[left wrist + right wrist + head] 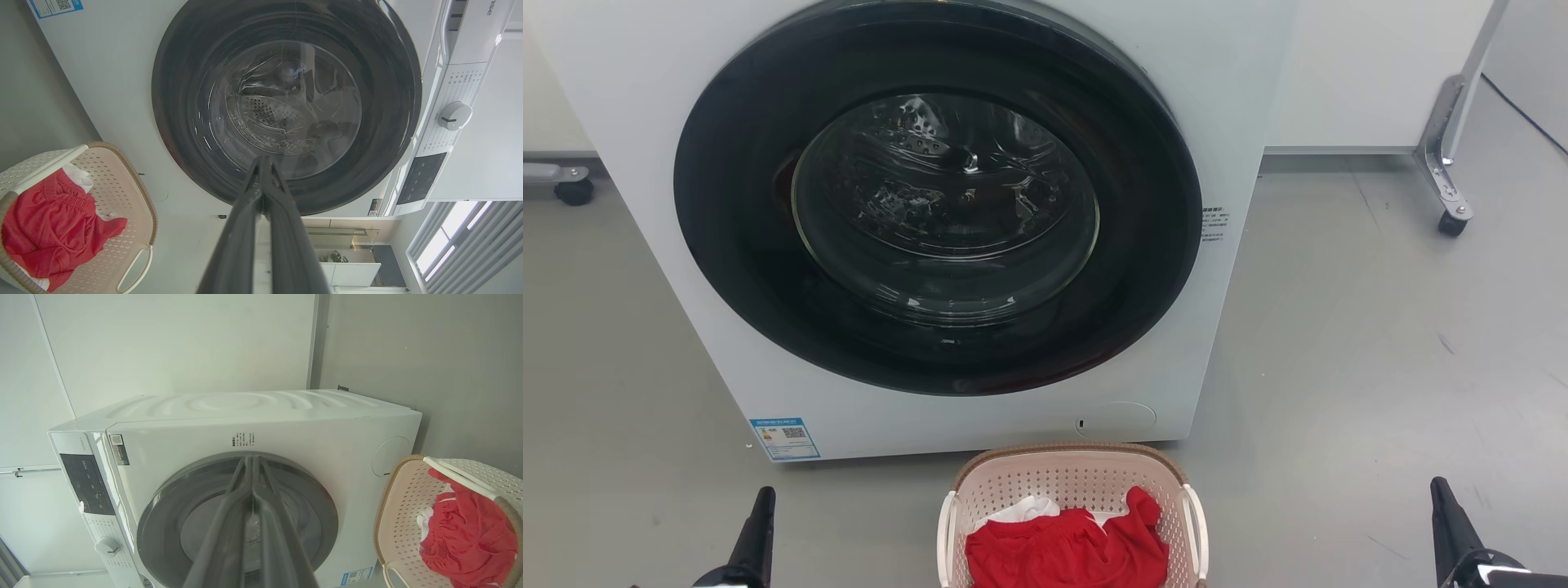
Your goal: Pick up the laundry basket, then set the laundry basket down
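Note:
The laundry basket [1072, 478] stands on the floor at the bottom centre of the head view, just in front of the washing machine; it is pale pink-beige with perforated walls, a brown rim and white side handles, and holds red and white cloth. It also appears at lower left as the laundry basket [118, 192] and at lower right as the laundry basket [402, 506]. My left gripper [760, 523] is at lower left, well clear of the basket, and its fingers [261, 171] are pressed together. My right gripper [1445, 518] is at lower right, also clear, fingers [249, 465] together. Both hold nothing.
A white front-loading washing machine [1241, 98] with a dark round door [939, 196] rises directly behind the basket. A caster leg [1445, 175] stands at the right and another caster [572, 188] at the left. Grey floor [1380, 343] spreads on both sides.

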`<state>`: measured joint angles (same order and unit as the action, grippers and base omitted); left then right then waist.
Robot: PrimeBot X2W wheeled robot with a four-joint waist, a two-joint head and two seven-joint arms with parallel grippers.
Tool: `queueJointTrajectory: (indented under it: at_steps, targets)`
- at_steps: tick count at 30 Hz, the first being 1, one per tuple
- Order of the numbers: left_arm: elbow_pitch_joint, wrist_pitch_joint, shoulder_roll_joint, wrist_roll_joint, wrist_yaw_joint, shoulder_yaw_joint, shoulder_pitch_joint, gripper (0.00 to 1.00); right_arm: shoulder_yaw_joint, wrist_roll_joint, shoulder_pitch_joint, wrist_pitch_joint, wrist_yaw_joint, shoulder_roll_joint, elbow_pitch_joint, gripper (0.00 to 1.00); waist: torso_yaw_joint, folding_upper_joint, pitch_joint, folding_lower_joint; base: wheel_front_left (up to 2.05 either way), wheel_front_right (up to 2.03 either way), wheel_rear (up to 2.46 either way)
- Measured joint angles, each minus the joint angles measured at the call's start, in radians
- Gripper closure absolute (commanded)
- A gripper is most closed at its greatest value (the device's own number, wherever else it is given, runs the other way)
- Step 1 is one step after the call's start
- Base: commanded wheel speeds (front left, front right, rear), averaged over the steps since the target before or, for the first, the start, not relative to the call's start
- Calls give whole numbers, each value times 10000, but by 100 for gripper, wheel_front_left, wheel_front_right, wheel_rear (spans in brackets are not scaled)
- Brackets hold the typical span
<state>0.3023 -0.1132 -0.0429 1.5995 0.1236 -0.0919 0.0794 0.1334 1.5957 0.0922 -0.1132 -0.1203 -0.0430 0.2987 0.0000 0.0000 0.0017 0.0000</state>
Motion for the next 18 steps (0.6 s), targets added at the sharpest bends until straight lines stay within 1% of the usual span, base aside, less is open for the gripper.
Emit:
queueJointTrajectory:
  at_steps: [18]
  targets:
    - [-12,0,0,2,0,2,0,100,0,0,0,0,0,2,0,100,0,0,1,0,0,0,0]
